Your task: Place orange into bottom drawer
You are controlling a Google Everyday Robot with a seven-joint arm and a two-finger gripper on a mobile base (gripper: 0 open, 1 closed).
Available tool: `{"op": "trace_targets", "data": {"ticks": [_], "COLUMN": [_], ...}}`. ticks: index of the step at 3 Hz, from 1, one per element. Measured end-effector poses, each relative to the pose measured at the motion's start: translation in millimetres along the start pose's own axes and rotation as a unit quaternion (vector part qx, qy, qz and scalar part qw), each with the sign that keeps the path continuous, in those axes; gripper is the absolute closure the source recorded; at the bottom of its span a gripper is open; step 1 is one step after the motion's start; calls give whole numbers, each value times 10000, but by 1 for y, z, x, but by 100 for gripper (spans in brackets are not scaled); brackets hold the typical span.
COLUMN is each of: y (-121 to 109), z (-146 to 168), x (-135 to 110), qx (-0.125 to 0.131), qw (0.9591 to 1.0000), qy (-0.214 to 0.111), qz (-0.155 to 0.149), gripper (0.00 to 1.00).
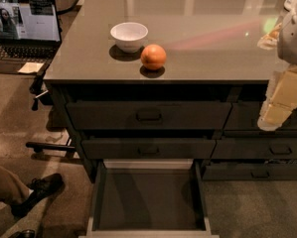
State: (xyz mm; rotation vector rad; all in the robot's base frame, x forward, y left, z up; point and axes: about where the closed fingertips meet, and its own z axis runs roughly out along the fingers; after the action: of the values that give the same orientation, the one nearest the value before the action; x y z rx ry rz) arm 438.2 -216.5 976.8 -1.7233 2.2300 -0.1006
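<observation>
- End effector (274, 114), camera view: it hovers above worktop height near the right edge of the picture, in front of the worktop and the right-hand drawer column. It is fully open. It is well apart from the fruit and carries nothing that shows.
- The orange (153, 56) sits on the worktop close to the front edge, left of the middle and nearer the front-left corner than the front-right one.
- A white bowl (129, 34) stands just behind it on the left. Whether the two touch cannot be told.
- The bottom drawer (148, 197) is pulled out below the front edge, almost straight under the fruit, with its dark floor bare.
- Handling, as a judgement: the fruit looks light and firm with a little give, and its smooth, round skin makes it likely to roll or slip if nudged off-centre.
- Best hold, as a judgement: across its widest part, coming from above or from the front-right, the side away from the bowl, with moderate squeeze so the skin is not bruised.
</observation>
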Motion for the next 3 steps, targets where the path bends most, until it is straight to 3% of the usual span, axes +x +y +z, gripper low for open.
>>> {"op": "trace_targets", "data": {"ticks": [2,3], "y": [-4,-19], "z": [-2,3], "x": [-2,-1], "qx": [-5,-130], "qw": [9999,9966], "qy": [-77,-449], "qz": [81,672], "gripper": [0,0]}}
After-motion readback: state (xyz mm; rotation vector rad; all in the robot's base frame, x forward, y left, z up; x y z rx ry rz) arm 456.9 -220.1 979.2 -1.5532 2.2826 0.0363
